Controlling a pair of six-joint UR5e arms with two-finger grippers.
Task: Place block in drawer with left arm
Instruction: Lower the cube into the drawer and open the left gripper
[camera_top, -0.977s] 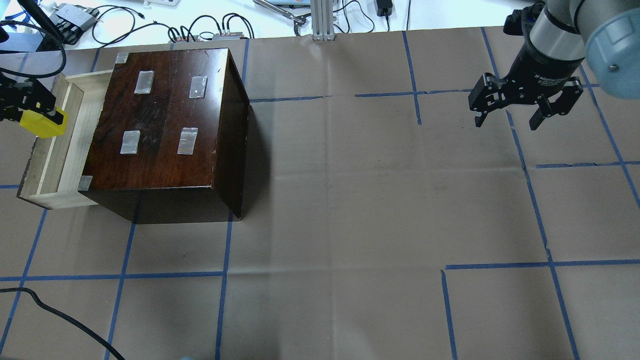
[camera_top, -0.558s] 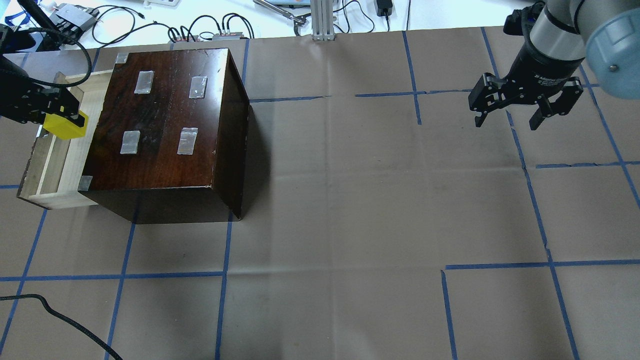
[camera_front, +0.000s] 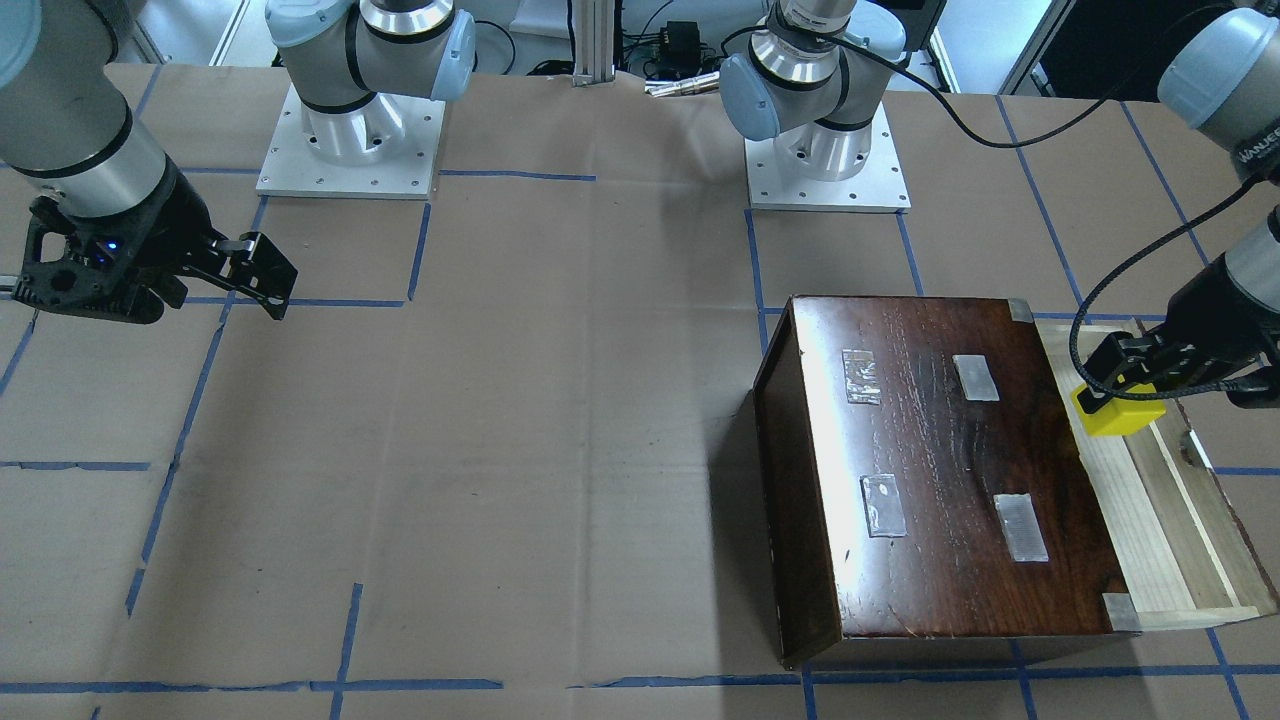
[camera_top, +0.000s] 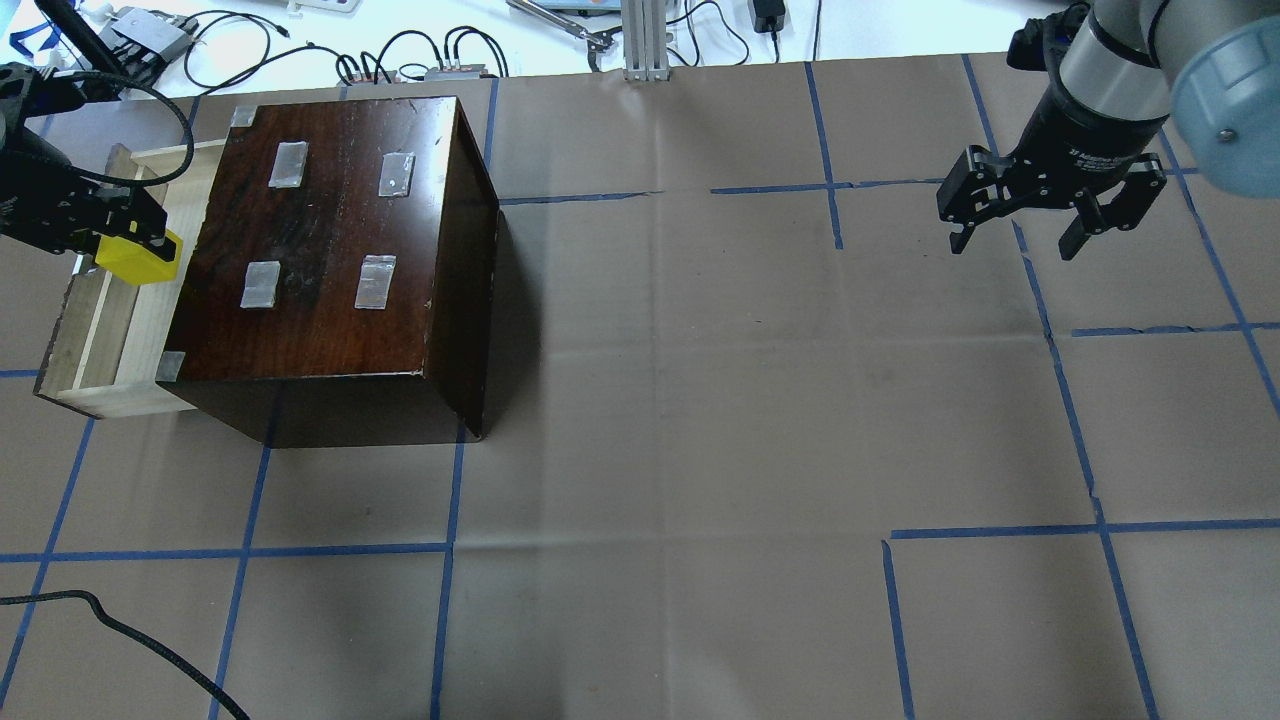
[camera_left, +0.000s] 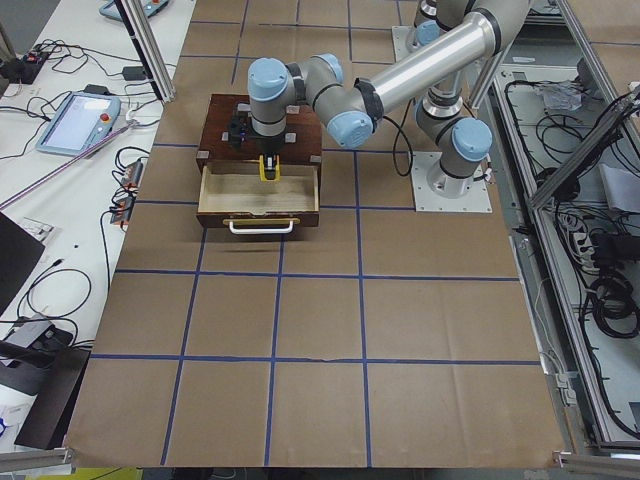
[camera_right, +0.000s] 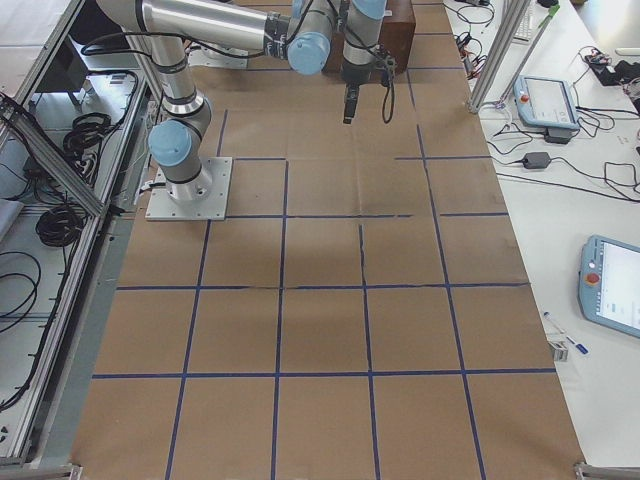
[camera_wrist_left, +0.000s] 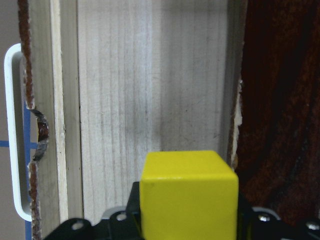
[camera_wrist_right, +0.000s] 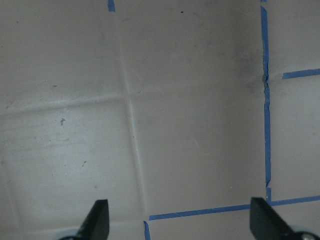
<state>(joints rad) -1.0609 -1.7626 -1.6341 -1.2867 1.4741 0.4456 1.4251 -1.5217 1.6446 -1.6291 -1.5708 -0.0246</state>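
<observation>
Because the left gripper (camera_top: 125, 238) grips the yellow block (camera_top: 137, 259) above the open drawer (camera_top: 100, 330), just beside the edge of the cabinet (camera_top: 330, 230), a drop from here may clip that edge and bounce out. The right gripper (camera_top: 1017, 247) hangs open, well apart.

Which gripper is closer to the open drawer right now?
Left. The left gripper holds the block right over the drawer; the right gripper hangs far across the table.
</observation>
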